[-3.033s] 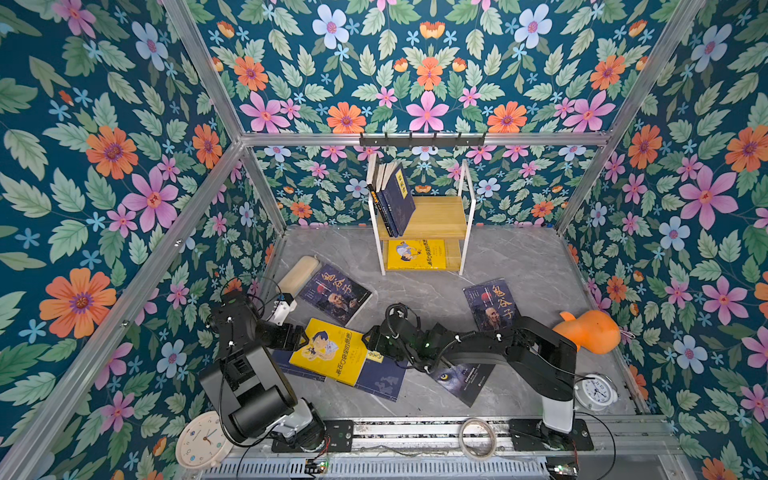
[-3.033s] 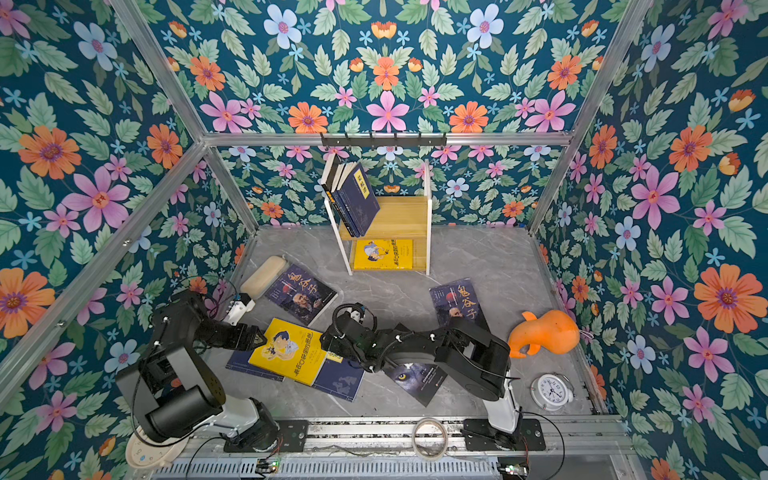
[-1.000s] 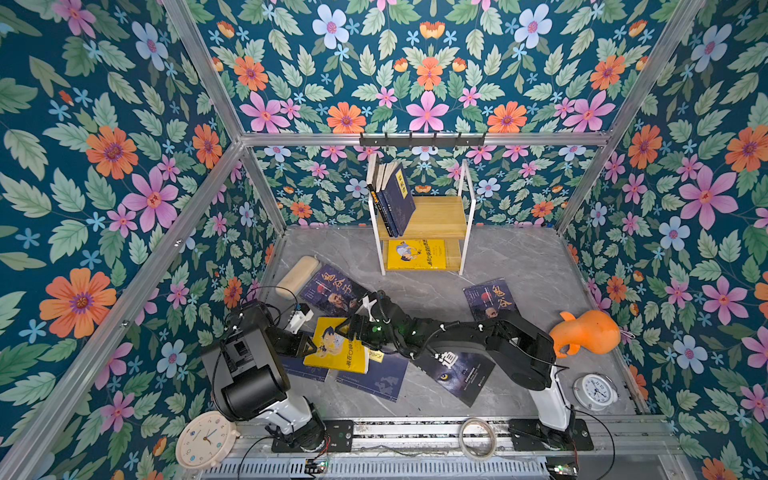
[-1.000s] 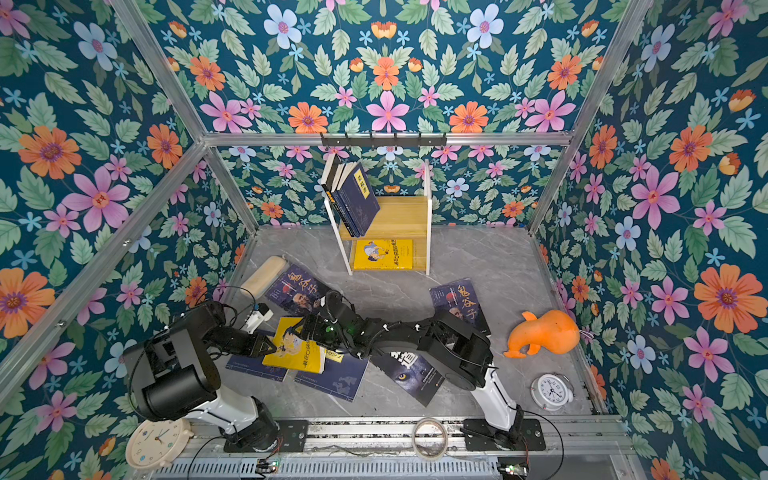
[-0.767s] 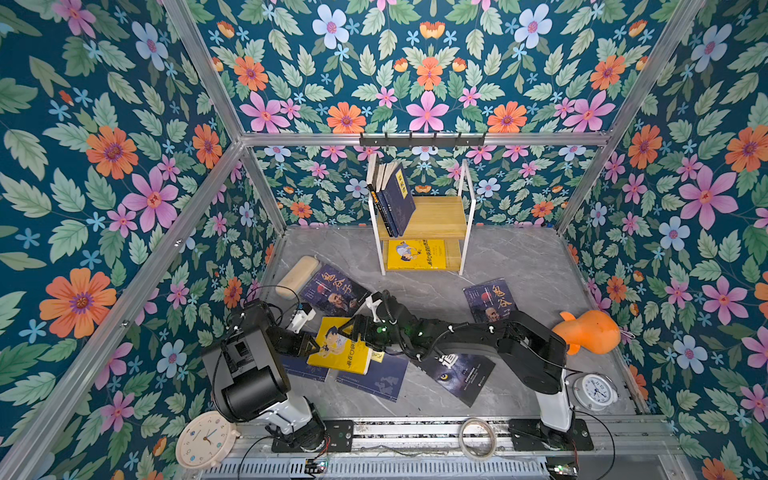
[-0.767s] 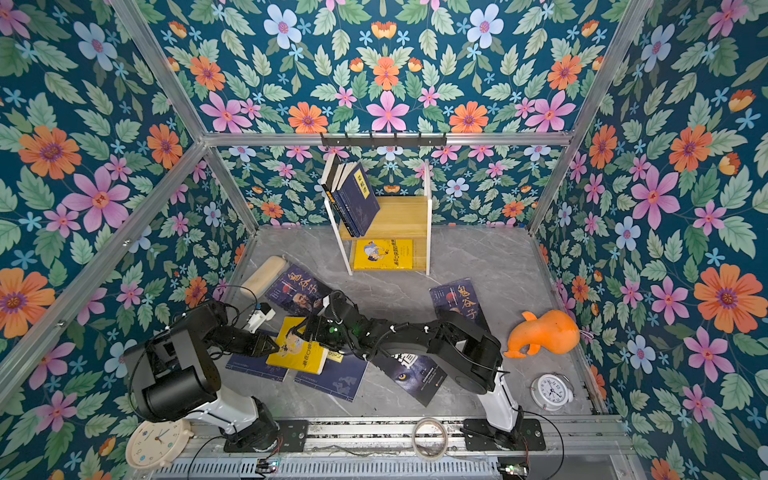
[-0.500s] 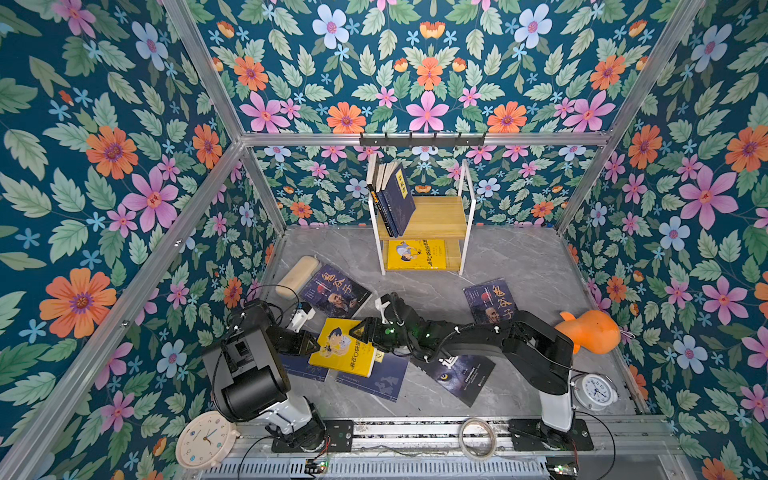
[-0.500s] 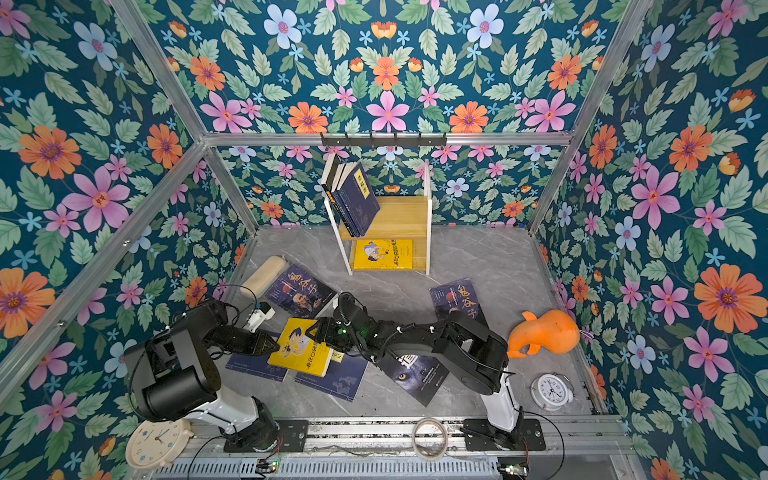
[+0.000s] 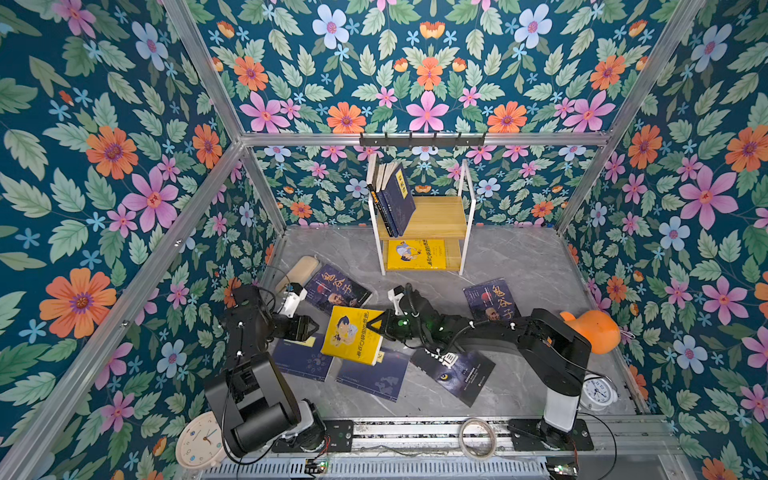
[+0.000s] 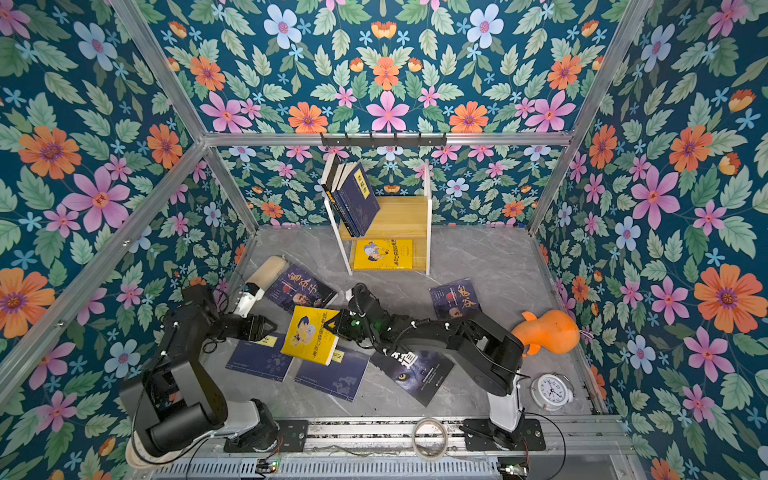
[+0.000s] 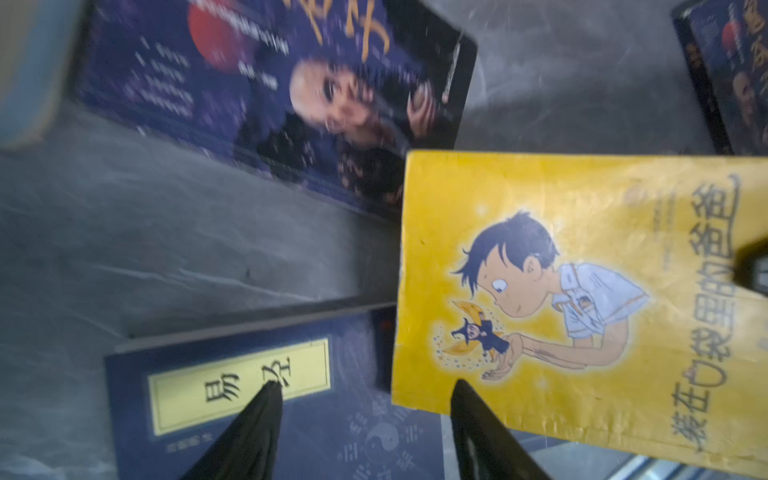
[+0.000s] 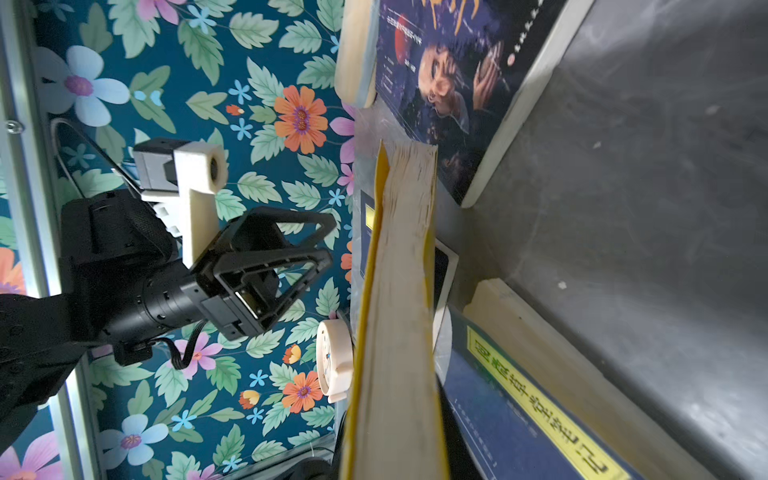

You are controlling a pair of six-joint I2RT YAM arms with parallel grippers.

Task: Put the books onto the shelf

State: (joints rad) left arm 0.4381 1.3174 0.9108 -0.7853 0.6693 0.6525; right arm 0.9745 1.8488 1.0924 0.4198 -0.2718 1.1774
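- yellow cartoon-cover book (image 9: 353, 338): front-left of the table's middle, raised and tilted above two navy books, well short of the shelf. Its page edge faces the right wrist camera (image 12: 395, 332).
- right gripper (image 9: 376, 326): clamped on that book's right edge. One fingertip (image 11: 752, 270) lies on the cover in the left wrist view.
- left gripper (image 9: 309, 327): fingers spread, grasping nothing, just beside the book's left edge and apart from it, above the left navy book (image 9: 301, 357).
- right navy book (image 9: 374, 374): flat on the table beside the left one. Both bear yellow title labels and lie partly under the held book.
- dark book with gold characters (image 9: 338, 289): flat, behind the grippers.
- second dark book (image 9: 490, 297): flat, right of centre.
- eye-cover book (image 9: 457, 370): flat, under the right arm.
- shelf (image 9: 432, 216): against the back wall. A leaning row of books (image 9: 392, 199) stands at the upper board's left end, and a second yellow book (image 9: 415, 254) lies flat on the lower board.
- table (image 9: 519, 257): grey, marbled.
- orange toy (image 9: 590, 330) and alarm clock (image 9: 596, 390): at the table's right edge.
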